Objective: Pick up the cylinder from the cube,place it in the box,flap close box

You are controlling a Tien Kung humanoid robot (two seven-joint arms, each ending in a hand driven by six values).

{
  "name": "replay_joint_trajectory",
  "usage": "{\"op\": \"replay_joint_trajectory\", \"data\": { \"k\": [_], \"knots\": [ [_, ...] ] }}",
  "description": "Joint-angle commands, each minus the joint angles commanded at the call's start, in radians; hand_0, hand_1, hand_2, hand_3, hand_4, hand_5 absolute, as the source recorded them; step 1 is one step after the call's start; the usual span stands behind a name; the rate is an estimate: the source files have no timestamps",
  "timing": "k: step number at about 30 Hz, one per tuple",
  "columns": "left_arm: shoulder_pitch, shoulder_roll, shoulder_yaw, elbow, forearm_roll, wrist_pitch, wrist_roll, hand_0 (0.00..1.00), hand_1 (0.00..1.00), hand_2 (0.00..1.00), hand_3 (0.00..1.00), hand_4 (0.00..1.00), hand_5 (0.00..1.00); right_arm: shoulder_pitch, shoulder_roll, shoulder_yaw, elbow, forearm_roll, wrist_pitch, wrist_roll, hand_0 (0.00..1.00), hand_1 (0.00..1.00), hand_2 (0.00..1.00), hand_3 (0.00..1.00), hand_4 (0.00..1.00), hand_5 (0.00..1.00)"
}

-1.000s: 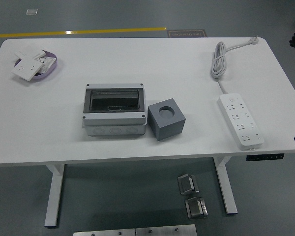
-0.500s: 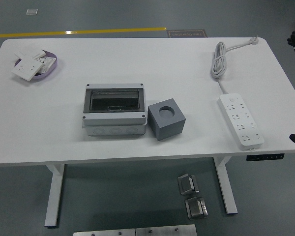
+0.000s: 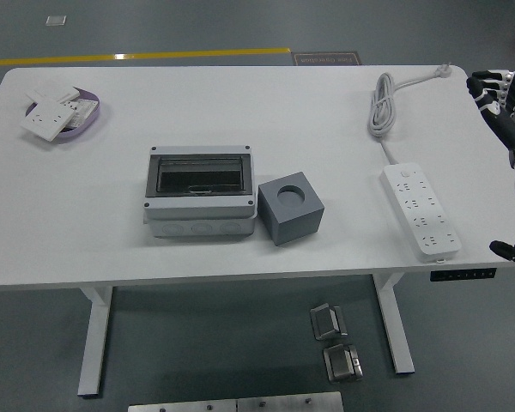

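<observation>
A grey cube (image 3: 290, 218) stands at the table's middle, just right of the box. A round, darker grey cylinder (image 3: 290, 196) sits in the cube's top face. The white box (image 3: 200, 219) has a dark tinted flap (image 3: 199, 175) lying flat over its top. My right hand (image 3: 496, 93) comes in at the far right edge, high over the table's back right corner. Its black fingers are relaxed and hold nothing, and it is far from the cube. My left arm does not show.
A white power strip (image 3: 421, 210) lies on the right, its coiled cable (image 3: 384, 105) running to the back edge. A purple dish (image 3: 69, 127) with white socket plates sits at the back left. Metal parts lie on the floor under the table.
My right hand has come further into view from the right edge, moving left over the table's back right corner. The cube, cylinder and box have not moved.
</observation>
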Motion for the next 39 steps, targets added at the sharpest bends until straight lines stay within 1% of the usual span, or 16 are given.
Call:
{"op": "replay_joint_trajectory", "data": {
  "k": [1,2,7,12,14,16,18,20,23,25,26,29,31,32,36,39],
  "knots": [
    [-0.003,0.000,0.009,0.000,-0.001,-0.003,-0.008,0.594,0.620,0.568,0.576,0.611,0.294,-0.001,0.003,0.003,0.001,-0.003,-0.001,-0.001,0.752,0.616,0.585,0.609,0.955,0.688],
    [-0.007,0.000,0.017,0.000,-0.002,-0.006,-0.017,0.594,0.614,0.565,0.578,0.596,0.251,-0.002,0.004,0.005,0.001,-0.006,-0.001,-0.003,0.747,0.614,0.591,0.607,0.952,0.689],
    [-0.027,0.006,0.050,0.000,-0.013,-0.012,-0.049,0.594,0.614,0.565,0.578,0.596,0.251,-0.005,0.001,0.002,-0.002,-0.036,0.002,-0.020,0.747,0.614,0.591,0.607,0.952,0.689],
    [-0.039,0.016,0.082,0.000,-0.039,-0.002,-0.079,0.593,0.613,0.564,0.576,0.597,0.243,-0.008,0.019,0.017,-0.002,-0.046,-0.002,-0.024,0.748,0.618,0.595,0.616,0.950,0.688],
    [-0.042,0.020,0.104,0.000,-0.065,0.003,-0.092,0.593,0.611,0.563,0.576,0.593,0.238,-0.011,0.028,0.025,-0.004,-0.043,-0.006,-0.022,0.750,0.618,0.597,0.613,0.948,0.688],
    [-0.043,0.026,0.149,-0.009,-0.114,0.006,-0.105,0.593,0.611,0.563,0.576,0.593,0.238,-0.010,0.034,0.026,-0.010,-0.034,-0.014,-0.019,0.750,0.618,0.597,0.613,0.948,0.688],
    [-0.043,0.030,0.199,-0.030,-0.166,0.009,-0.115,0.593,0.611,0.563,0.576,0.593,0.238,-0.007,0.036,0.023,-0.017,-0.018,-0.022,-0.012,0.750,0.618,0.597,0.613,0.948,0.688],
    [-0.044,0.031,0.224,-0.051,-0.198,0.012,-0.122,0.586,0.595,0.555,0.568,0.589,0.237,-0.004,0.037,0.019,-0.021,-0.006,-0.026,-0.009,0.752,0.617,0.603,0.612,0.946,0.686],
    [-0.053,0.024,0.222,-0.064,-0.204,0.020,-0.131,0.586,0.595,0.555,0.568,0.589,0.237,0.000,0.039,0.012,-0.023,0.004,-0.029,-0.006,0.752,0.617,0.603,0.612,0.946,0.686],
    [-0.062,0.016,0.214,-0.058,-0.196,0.023,-0.136,0.586,0.595,0.555,0.568,0.589,0.237,0.001,0.041,0.006,-0.024,0.008,-0.029,-0.006,0.752,0.617,0.603,0.612,0.946,0.686],
    [-0.065,0.013,0.212,-0.052,-0.193,0.024,-0.139,0.576,0.580,0.546,0.565,0.587,0.232,0.002,0.041,0.003,-0.024,0.010,-0.028,-0.005,0.754,0.626,0.612,0.630,0.920,0.629],
    [-0.071,0.002,0.223,-0.026,-0.205,0.021,-0.146,0.576,0.580,0.546,0.565,0.587,0.232,0.003,0.044,-0.006,-0.023,0.013,-0.029,-0.006,0.754,0.626,0.612,0.630,0.920,0.629],
    [-0.072,-0.004,0.225,-0.012,-0.208,0.018,-0.141,0.576,0.580,0.546,0.565,0.587,0.232,0.004,0.044,-0.010,-0.022,0.014,-0.030,-0.007,0.754,0.626,0.612,0.630,0.920,0.629],
    [-0.072,-0.006,0.220,-0.008,-0.205,0.016,-0.135,0.575,0.576,0.542,0.559,0.582,0.223,0.004,0.044,-0.012,-0.022,0.014,-0.030,-0.007,0.751,0.633,0.615,0.630,0.902,0.601],
    [-0.068,-0.012,0.193,-0.002,-0.180,0.007,-0.107,0.575,0.576,0.542,0.559,0.582,0.223,0.005,0.046,-0.017,-0.022,0.013,-0.030,-0.010,0.751,0.633,0.615,0.630,0.902,0.601],
    [-0.065,-0.017,0.181,-0.001,-0.167,0.001,-0.098,0.575,0.579,0.543,0.559,0.591,0.231,0.006,0.048,-0.020,-0.022,0.011,-0.030,-0.010,0.749,0.631,0.616,0.630,0.889,0.605]
  ]
}}
